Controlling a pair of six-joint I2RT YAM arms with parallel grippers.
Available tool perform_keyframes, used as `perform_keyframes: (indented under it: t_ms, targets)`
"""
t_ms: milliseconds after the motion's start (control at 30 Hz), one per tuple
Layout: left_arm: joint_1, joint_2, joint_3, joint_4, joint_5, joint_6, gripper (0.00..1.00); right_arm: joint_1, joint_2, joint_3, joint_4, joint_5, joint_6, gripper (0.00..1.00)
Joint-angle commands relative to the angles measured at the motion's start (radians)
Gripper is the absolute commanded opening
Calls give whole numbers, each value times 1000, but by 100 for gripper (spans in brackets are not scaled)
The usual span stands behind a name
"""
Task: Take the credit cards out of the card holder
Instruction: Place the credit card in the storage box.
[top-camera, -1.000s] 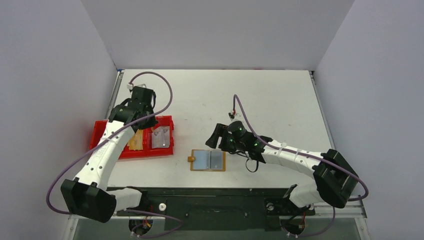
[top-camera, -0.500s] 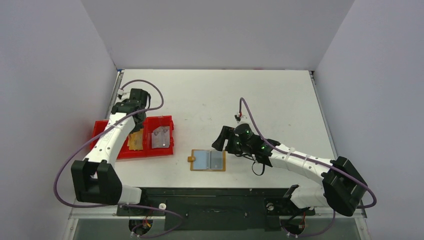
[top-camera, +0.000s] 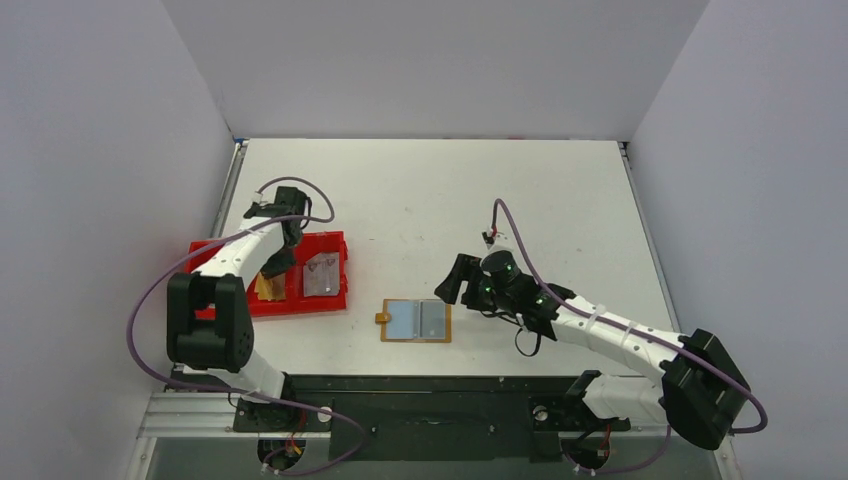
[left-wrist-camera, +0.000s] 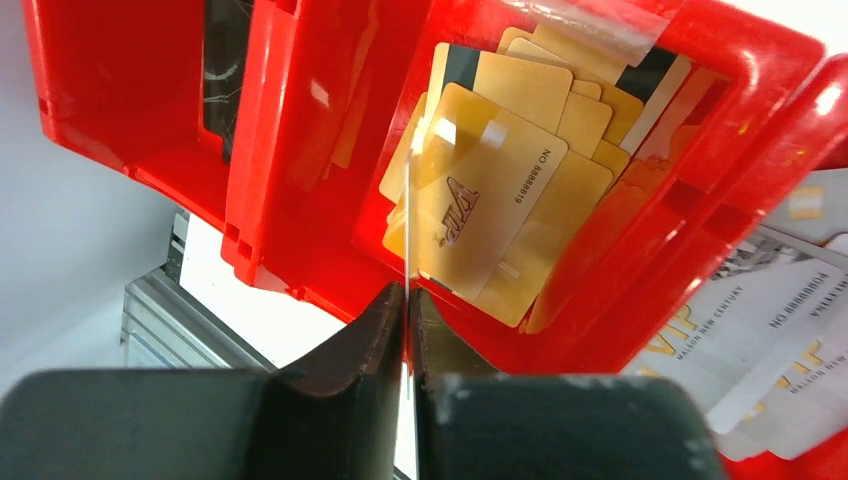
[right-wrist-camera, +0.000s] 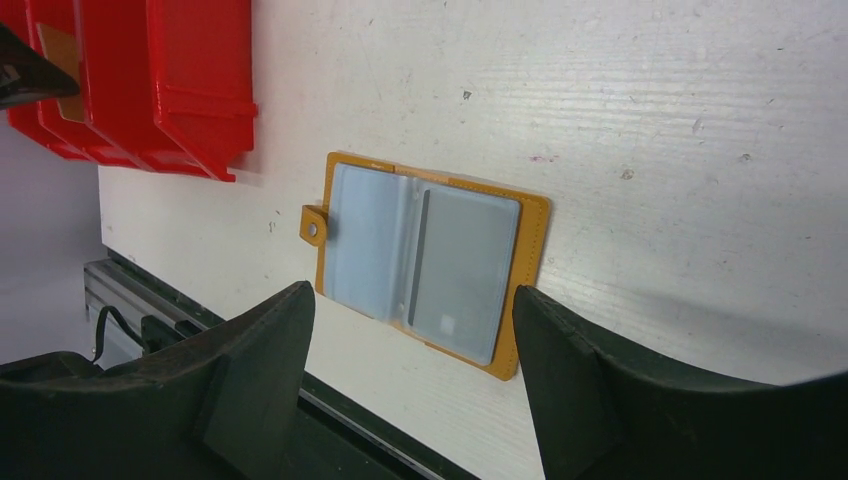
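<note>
The tan card holder (top-camera: 417, 320) lies open on the table near the front edge, its pale blue sleeves facing up (right-wrist-camera: 430, 260). A grey credit card (right-wrist-camera: 465, 265) shows in its right sleeve. My right gripper (top-camera: 452, 282) hovers just right of the holder, open and empty, with the holder seen between its fingers (right-wrist-camera: 410, 295). My left gripper (top-camera: 270, 268) is over the red tray (top-camera: 300, 307). It is shut on a thin credit card (left-wrist-camera: 407, 200) seen edge-on, above a compartment of gold cards (left-wrist-camera: 490, 200).
The red tray (left-wrist-camera: 300, 150) has several compartments. One holds a pile of gold cards and the one beside it holds pale cards (top-camera: 321, 275) with gold lettering (left-wrist-camera: 780, 320). The tray sits at the table's left side (right-wrist-camera: 150, 80). A black rail runs along the near edge (top-camera: 430, 385).
The left arm has folded back, bringing its gripper with the card down over the tray's gold-card compartment. The right gripper has drifted right and nearer, staying open beside the holder.
</note>
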Motion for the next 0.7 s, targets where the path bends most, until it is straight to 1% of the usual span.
perform_keyframes:
  t_ms: [0,33,67,133,267,500,567,667]
  targets:
    - [18,32,7,32,-1,-29,13,-12,-43,-13,-6,33,-22,69]
    - [18,33,10,29,-2,-32,17,-13,-44,-14,-9,33,-22,69]
    - [18,29,18,21,-2,-37,27,-13,-43,-14,-14,35,-23,69]
    - [18,12,28,15,11,-40,33,-12,-41,-16,-18,39,-20,70]
    - [11,-42,46,1,60,-43,40,-12,-39,-11,-29,58,-15,71]
    - [-22,-124,79,-26,118,-33,48,-12,-9,9,-40,84,-4,72]
    - [-37,-145,89,-31,141,-30,50,-11,7,14,-40,92,1,72]
    - [-98,-180,100,-30,201,-30,51,-6,27,22,-42,105,14,71]
